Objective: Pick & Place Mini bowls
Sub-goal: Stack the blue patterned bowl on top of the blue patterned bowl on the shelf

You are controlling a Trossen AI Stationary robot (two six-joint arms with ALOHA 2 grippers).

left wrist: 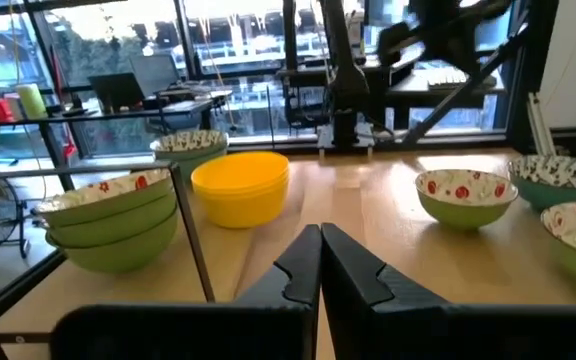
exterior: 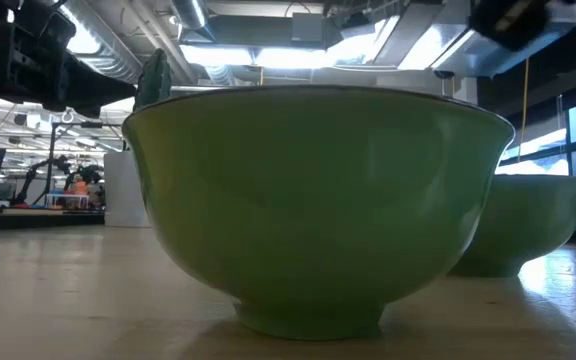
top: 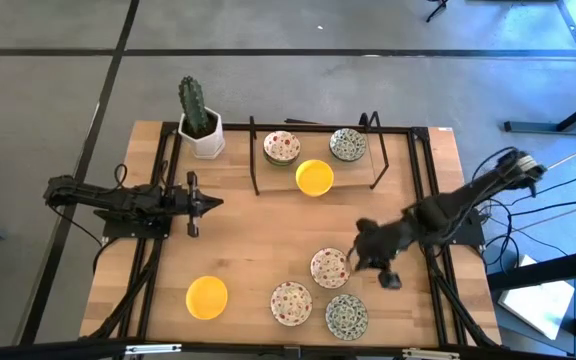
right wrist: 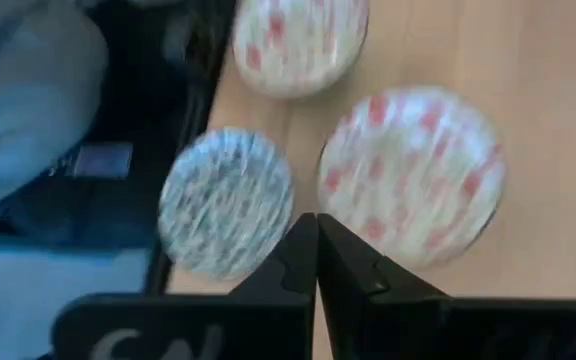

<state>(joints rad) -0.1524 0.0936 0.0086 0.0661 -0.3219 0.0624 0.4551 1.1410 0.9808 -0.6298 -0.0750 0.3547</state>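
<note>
Right gripper [top: 366, 262] moving fast, well above the table, close to the red-speckled bowl [top: 329, 267] near the table's front edge, fingers pressed together, holding nothing. Bowl just toward table centre from the fingertips; round, so no long axis. Left gripper [top: 208, 203] parked well apart, likewise closed and empty.

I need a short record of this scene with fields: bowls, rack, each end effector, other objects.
bowls near front: one yellow bowl, two red-speckled bowls, one green-patterned bowl
rack: red-speckled stack, green-patterned bowl, yellow bowl
left end effector: shut, empty, waiting at left
right end effector: shut, empty, above the front bowls
other: cactus pot
</note>
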